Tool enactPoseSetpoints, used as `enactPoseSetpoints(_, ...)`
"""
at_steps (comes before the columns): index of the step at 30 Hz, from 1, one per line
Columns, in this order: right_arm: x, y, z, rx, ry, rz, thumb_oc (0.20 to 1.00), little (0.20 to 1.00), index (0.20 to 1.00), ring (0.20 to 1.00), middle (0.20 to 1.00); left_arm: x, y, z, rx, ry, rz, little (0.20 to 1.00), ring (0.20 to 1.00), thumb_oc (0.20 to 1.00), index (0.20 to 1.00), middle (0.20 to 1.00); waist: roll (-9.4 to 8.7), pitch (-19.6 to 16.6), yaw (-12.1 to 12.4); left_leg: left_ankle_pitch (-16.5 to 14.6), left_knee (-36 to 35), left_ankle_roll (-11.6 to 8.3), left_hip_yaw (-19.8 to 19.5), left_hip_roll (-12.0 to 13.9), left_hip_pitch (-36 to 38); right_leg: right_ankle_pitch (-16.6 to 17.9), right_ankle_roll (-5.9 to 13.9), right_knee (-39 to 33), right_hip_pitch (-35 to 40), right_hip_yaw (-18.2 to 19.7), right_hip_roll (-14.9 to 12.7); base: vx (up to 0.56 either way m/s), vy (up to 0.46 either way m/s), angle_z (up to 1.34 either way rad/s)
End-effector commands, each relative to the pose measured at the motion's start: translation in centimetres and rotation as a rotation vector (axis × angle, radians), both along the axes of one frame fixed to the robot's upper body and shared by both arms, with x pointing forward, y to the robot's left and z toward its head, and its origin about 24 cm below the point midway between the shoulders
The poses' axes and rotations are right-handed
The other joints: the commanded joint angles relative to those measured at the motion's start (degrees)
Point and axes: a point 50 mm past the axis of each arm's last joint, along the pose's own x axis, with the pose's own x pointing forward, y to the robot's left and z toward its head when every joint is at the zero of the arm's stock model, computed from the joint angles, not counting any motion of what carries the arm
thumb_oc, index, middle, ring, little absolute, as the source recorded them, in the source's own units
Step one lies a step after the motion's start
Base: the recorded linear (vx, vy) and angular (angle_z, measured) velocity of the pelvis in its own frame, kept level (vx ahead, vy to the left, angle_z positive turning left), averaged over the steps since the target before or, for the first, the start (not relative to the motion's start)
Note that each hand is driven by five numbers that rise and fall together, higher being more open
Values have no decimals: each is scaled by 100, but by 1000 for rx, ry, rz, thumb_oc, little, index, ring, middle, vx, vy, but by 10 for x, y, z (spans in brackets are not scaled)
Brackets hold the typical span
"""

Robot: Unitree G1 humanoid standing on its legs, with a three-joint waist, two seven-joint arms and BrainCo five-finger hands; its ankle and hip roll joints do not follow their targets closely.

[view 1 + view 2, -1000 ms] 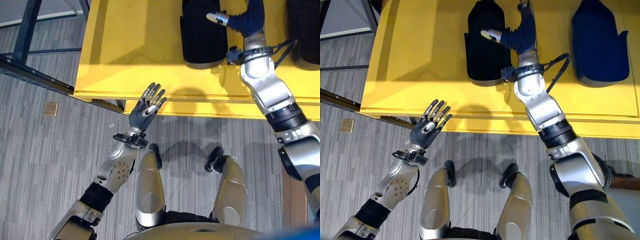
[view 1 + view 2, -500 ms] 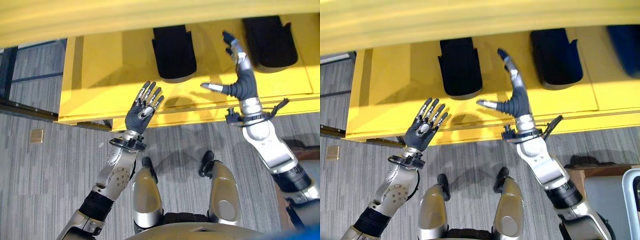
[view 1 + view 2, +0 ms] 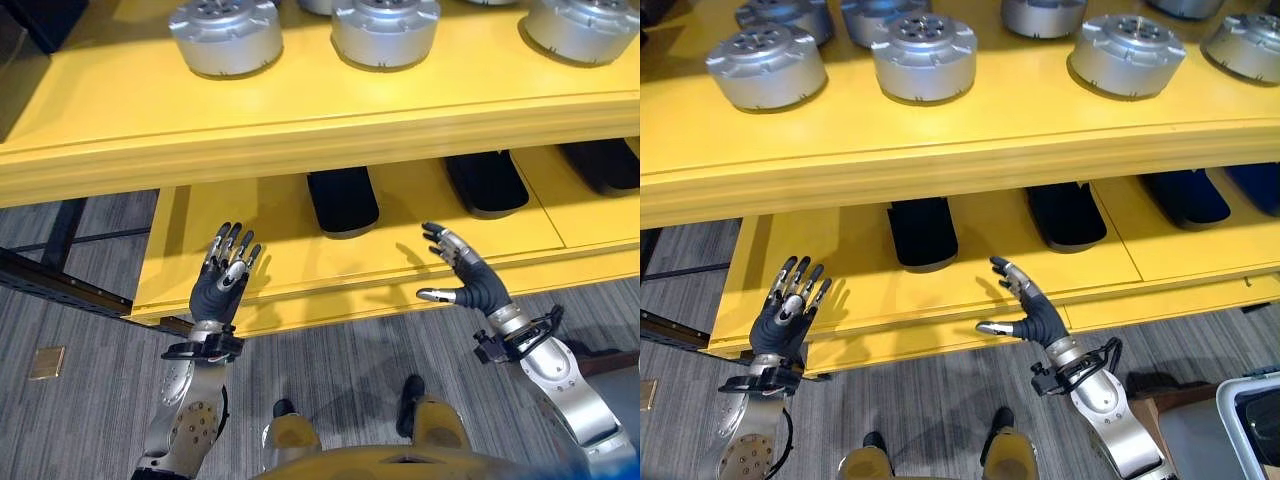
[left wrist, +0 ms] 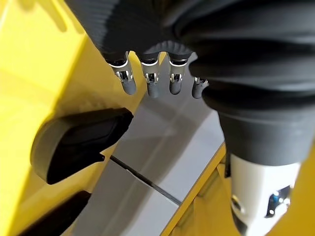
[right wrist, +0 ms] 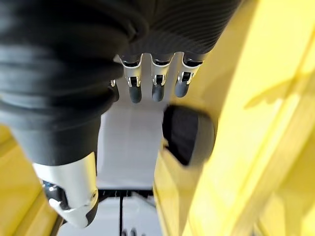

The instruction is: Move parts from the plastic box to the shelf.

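A yellow shelf (image 3: 940,150) with two levels stands over grey striped carpet (image 3: 90,420); on its upper level sit round silver parts (image 3: 924,56) in a row, one at the left (image 3: 766,66) and others to the right (image 3: 1126,53); on the lower level lie dark parts (image 3: 922,232), flat and rounded at the near end, side by side and well apart, a second (image 3: 1066,214) to the right and a third (image 3: 1185,197) beyond it; the plastic box (image 3: 1252,418) shows as a pale corner at the lower right, by the floor; the left hand (image 3: 226,282) is raised before the lower level's front edge, its fingers (image 3: 238,252) straight and spread, holding nothing; the right hand (image 3: 470,285) hangs just off the same edge, fingers relaxed and thumb out, likewise empty; neither hand touches a part.
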Motion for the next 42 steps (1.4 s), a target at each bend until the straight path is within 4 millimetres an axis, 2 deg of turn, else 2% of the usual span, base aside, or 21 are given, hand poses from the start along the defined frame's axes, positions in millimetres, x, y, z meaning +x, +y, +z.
enactPoseSetpoints(1,4,2,19,127,-13,74,1000,1000,1000,1000,1000,-2,-7,19,214,-95,-227,1000,1000,1000,1000,1000,-187,-28,65,846,-399,20,-61,275,-299,-279,266,-355,793,28,-174,-37,207,7)
enactPoseSetpoints(2,5,0,16,153,22,74,1000,1000,1000,1000,1000,-4,-11,19,282,-110,-306,1000,1000,1000,1000,1000,-187,-60,58,851,-411,18,-43,252,-276,-254,283,-389,828,0,-184,-67,388,3)
enactPoseSetpoints(3,7,-9,12,222,76,77,1000,1000,1000,1000,1000,-9,-14,19,248,-118,-400,1000,1000,1000,1000,1000,-161,-116,39,798,-402,53,2,143,-207,-165,361,-507,925,-54,-238,-55,352,0)
enactPoseSetpoints(8,14,-14,2,282,145,-13,1000,1000,1000,1000,1000,-3,-21,22,309,-146,-465,1000,1000,1000,1000,1000,-159,-201,25,650,-488,175,21,-133,-30,26,524,-711,1049,-102,-347,-34,290,7)
enactPoseSetpoints(12,15,-19,-5,277,170,-80,1000,1000,1000,1000,1000,2,-24,26,278,-178,-510,1000,1000,1000,1000,1000,-204,-208,-5,518,-495,298,112,-285,86,230,669,-776,1026,-192,-469,-48,248,-6)
enactPoseSetpoints(14,10,-23,-10,304,203,-113,1000,1000,1000,1000,1000,2,-33,21,307,-142,-636,1000,1000,1000,1000,1000,-263,-193,-82,411,-614,330,158,-400,238,419,836,-899,1013,-136,-505,-42,261,-21)
enactPoseSetpoints(15,11,-25,-11,311,204,-114,1000,1000,1000,1000,1000,1,-36,19,344,-135,-671,1000,1000,1000,1000,1000,-300,-161,-129,367,-660,344,268,-441,284,646,923,-973,923,-169,-556,-97,162,-16)
enactPoseSetpoints(17,14,-29,-11,319,195,-127,1000,1000,1000,1000,1000,5,-39,20,343,-126,-672,1000,1000,1000,1000,1000,-340,-106,-162,251,-695,379,380,-494,333,930,1001,-913,650,-229,-646,-162,99,-27)
enactPoseSetpoints(18,15,-29,-12,334,197,-123,1000,1000,1000,1000,1000,6,-39,20,352,-121,-650,1000,1000,1000,1000,1000,-340,-77,-143,215,-690,405,513,-506,360,986,1018,-694,560,-426,-721,-149,78,-58)
enactPoseSetpoints(20,18,-28,-11,362,193,-118,1000,1000,1000,1000,1000,6,-39,18,373,-113,-629,1000,1000,1000,1000,1000,-315,-74,-91,181,-636,488,714,-525,346,892,961,-315,544,-708,-795,-148,79,-96)
enactPoseSetpoints(24,21,-24,-9,378,159,-134,1000,1000,1000,1000,1000,3,-37,15,337,-124,-630,1000,1000,1000,1000,1000,-131,-148,-16,158,-420,779,786,-591,72,496,643,837,487,-687,-922,-121,43,-52)
enactPoseSetpoints(26,23,-20,-8,376,152,-134,1000,1000,1000,1000,1000,1,-34,15,324,-141,-601,1000,1000,1000,1000,1000,-59,-177,89,139,-341,829,906,-582,15,401,559,1159,516,-905,-1090,-70,-25,-38)
enactPoseSetpoints(28,27,-17,-5,368,143,-145,1000,1000,1000,1000,1000,-1,-28,18,282,-183,-552,1000,1000,1000,1000,1000,-21,-193,190,191,-287,788,1144,-499,-21,90,451,1055,728,-1186,-975,-47,-137,-79)
enactPoseSetpoints(29,29,-16,-3,358,138,-146,1000,1000,1000,1000,1000,-1,-28,18,257,-194,-554,1000,1000,1000,1000,1000,-39,-186,222,224,-240,735,1281,-441,-25,41,402,852,807,-1344,-893,-21,-264,-172)
enactPoseSetpoints(30,30,-14,-1,350,134,-148,1000,1000,1000,1000,1000,0,-30,21,245,-208,-561,1000,1000,1000,1000,1000,-76,-176,266,272,-95,640,1455,-313,-106,-152,337,493,999,-1578,-734,13,-384,-169)
enactPoseSetpoints(31,30,-12,0,335,145,-148,1000,1000,1000,1000,1000,1,-39,24,225,-249,-568,1000,1000,1000,1000,1000,-166,-153,273,418,39,487,1742,-91,-177,-108,304,-139,1259,-1817,-478,44,-408,-115)
enactPoseSetpoints(35,29,-25,2,291,132,-237,1000,1000,1000,1000,1000,5,-52,31,248,-281,-581,1000,1000,1000,1000,1000,-265,-87,-39,543,131,346,1917,118,-208,-133,321,-392,1185,-1452,-184,62,-315,-143)
enactPoseSetpoints(38,31,-47,0,279,112,-453,1000,1000,1000,1000,1000,7,-53,29,231,-277,-546,1000,1000,1000,1000,1000,-312,-28,-272,565,210,248,2092,238,-186,-60,286,-625,1130,-1193,-32,76,-311,-79)
enactPoseSetpoints(39,30,-57,-4,284,110,-547,1000,1000,1000,1000,1000,8,-53,30,242,-292,-517,1000,1000,1000,1000,1000,-319,-12,-417,547,254,227,2175,302,-158,-42,245,-673,1069,-1071,15,53,-272,-80)
enactPoseSetpoints(42,25,-68,-8,274,101,-619,1000,1000,1000,1000,1000,9,-57,30,185,-299,-490,1000,1000,1000,1000,1000,-325,-4,-596,538,322,178,2345,431,-132,-51,183,-685,974,-950,66,36,-209,-53)
